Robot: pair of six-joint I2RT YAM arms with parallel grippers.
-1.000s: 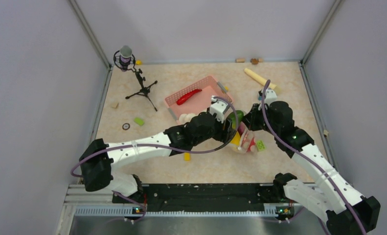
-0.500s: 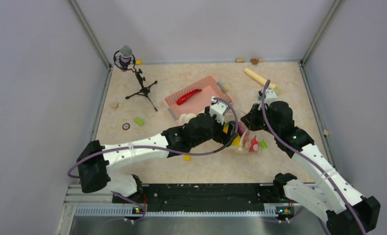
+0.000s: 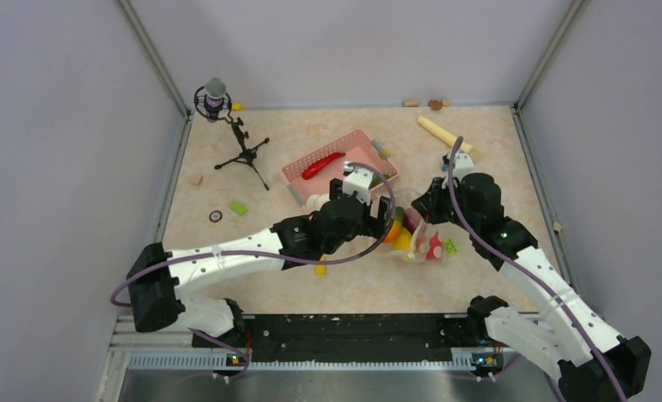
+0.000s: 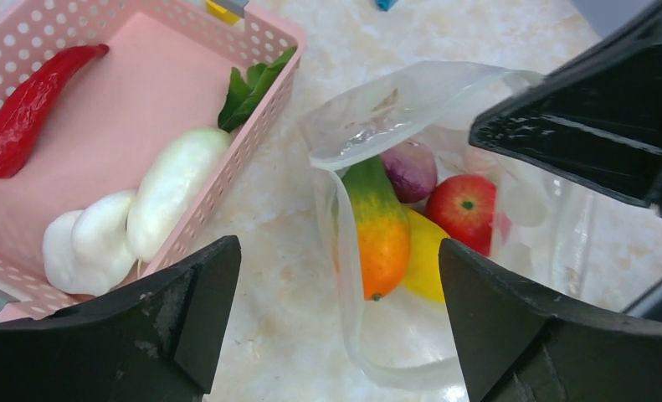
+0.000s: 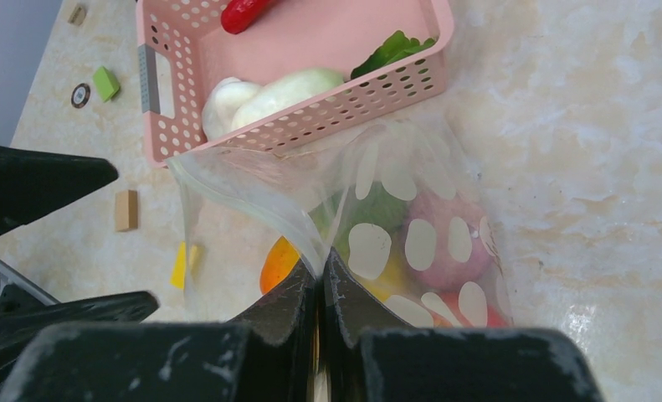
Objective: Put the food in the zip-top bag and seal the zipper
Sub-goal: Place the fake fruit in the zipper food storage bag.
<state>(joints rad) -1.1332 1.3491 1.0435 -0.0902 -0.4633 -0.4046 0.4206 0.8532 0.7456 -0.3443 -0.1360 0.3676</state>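
Observation:
The clear dotted zip-top bag lies right of the pink basket, its mouth open toward my left gripper. Inside it I see an orange-green mango, a purple onion, a red apple and a yellow mango. My left gripper is open and empty, just before the bag's mouth. My right gripper is shut on the bag's upper mouth edge and holds it up. A red chili, white pieces and a green leaf lie in the basket.
The pink basket stands just behind the left gripper. A microphone on a tripod stands at the back left. A pale yellow stick lies at the back right. Small green, yellow and tan blocks lie around.
My left gripper has drawn back to the left, away from the bag's mouth, and the orange-green mango now lies in the bag. The right gripper has kept its hold.

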